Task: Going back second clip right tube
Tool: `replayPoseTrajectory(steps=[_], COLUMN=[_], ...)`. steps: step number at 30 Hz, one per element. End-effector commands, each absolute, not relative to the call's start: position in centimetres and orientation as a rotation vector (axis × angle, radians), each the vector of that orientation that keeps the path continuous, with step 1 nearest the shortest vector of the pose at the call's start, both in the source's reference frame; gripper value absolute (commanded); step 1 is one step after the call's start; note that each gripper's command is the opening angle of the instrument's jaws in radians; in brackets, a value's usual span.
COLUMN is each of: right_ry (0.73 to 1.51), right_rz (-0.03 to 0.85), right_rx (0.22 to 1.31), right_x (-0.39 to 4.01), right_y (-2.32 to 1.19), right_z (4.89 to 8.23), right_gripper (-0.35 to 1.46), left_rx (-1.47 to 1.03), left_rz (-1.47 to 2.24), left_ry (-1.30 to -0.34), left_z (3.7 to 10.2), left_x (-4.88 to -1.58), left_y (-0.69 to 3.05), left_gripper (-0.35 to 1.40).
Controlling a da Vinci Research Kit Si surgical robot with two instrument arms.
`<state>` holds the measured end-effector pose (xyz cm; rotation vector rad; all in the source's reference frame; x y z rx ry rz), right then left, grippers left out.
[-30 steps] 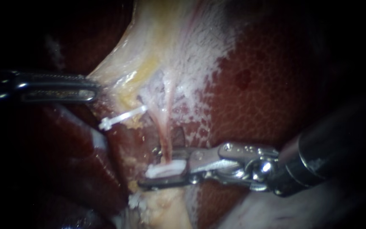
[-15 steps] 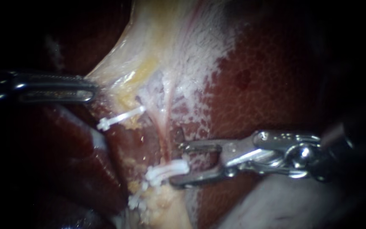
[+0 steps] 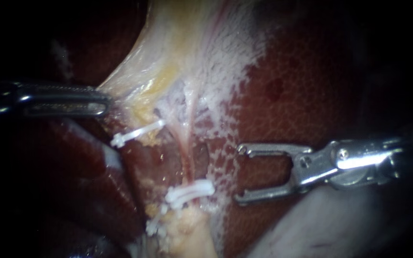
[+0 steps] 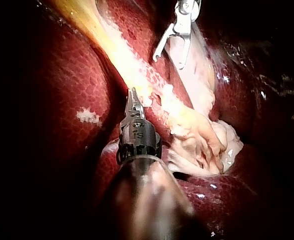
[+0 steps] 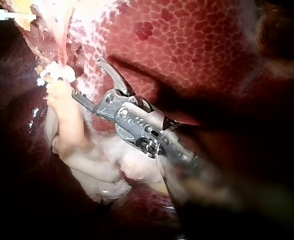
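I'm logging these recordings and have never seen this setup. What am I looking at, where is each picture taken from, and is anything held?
This is a surgical robot working on a pig's liver on a bench. The endoscope view is taken close to the tissue; the other two come from a camera on each arm. The left instrument comes in from the left, jaws shut on the edge of the pale tissue. The right instrument has open, empty jaws, and a white clip to their left sits across a thin pink tube. Nearer the left instrument lies another clip.
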<state>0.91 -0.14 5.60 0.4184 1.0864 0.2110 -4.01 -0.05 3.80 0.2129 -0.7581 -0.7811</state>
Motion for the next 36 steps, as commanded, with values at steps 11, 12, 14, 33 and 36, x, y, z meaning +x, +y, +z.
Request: replayPoseTrajectory(steps=[11, 12, 14, 33, 36], right_ry=[1.091, 1.092, 1.093, 1.102, 1.103], right_rz=[0.192, 0.188, 0.182, 0.148, 0.142], right_rx=[0.412, 0.406, 0.403, 0.398, 0.395], right_x=[0.83, 0.82, 0.81, 0.79, 0.78], right_y=[-0.10, -0.10, -0.11, -0.12, -0.12], right_z=[5.55, 5.55, 5.55, 5.54, 5.54], right_gripper=[0.60, 0.60, 0.60, 0.60, 0.60], left_rx=[0.215, 0.215, 0.212, 0.318, 0.323], left_rz=[-0.785, -0.785, -0.791, -0.767, -0.765], left_ry=[-0.758, -0.758, -0.757, -0.767, -0.766], left_z=[3.88, 3.91, 4.00, 4.77, 4.79], left_x=[-4.00, -3.99, -3.99, -4.34, -4.39], left_y=[-0.03, -0.03, -0.02, -0.24, -0.26], left_gripper=[-0.35, -0.35, -0.35, -0.35, -0.35])
